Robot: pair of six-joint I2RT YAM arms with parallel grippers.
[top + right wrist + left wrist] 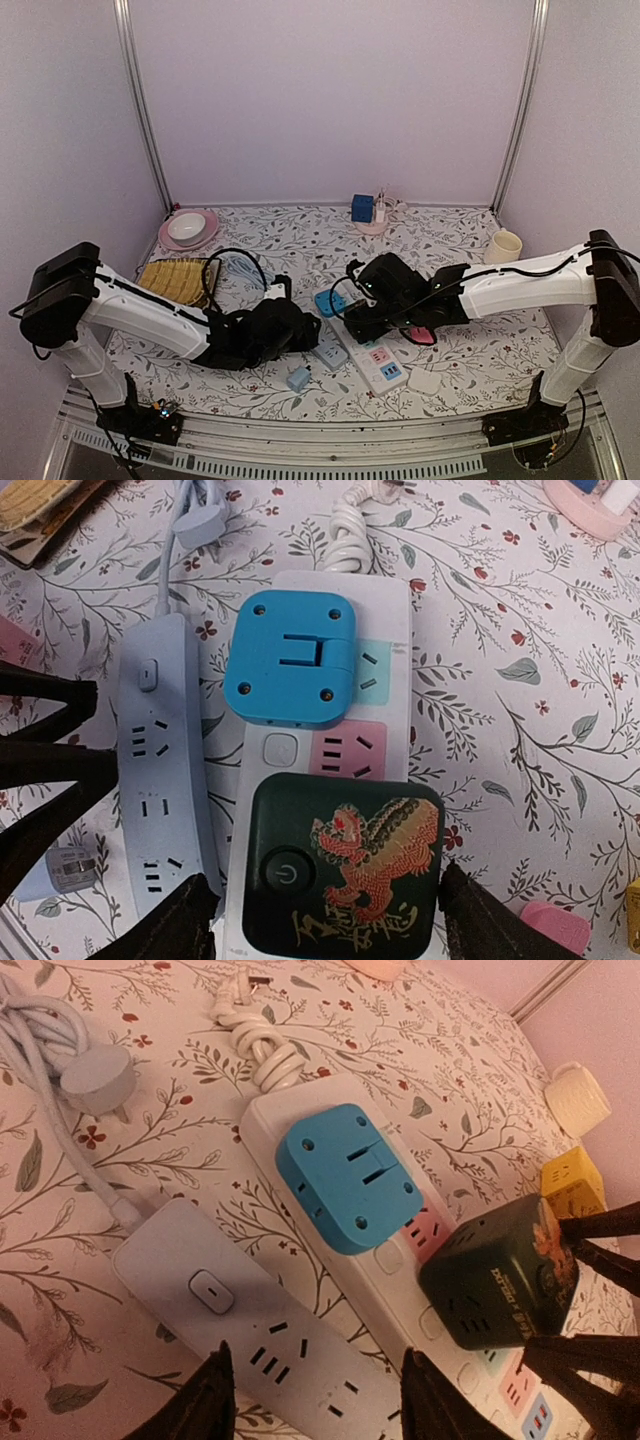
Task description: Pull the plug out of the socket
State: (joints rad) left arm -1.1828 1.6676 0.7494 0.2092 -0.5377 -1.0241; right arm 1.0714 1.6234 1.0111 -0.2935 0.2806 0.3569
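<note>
On socket strip point(390, 660), green plug point(345, 875) (dragon-printed), right gripper point(325, 920) astride

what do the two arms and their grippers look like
The left arm and right arm both have smooth white links joined by bulky black joint housings. Thin black cables loop along them. The left gripper and right gripper are black, with dark, tapering fingers.
</note>
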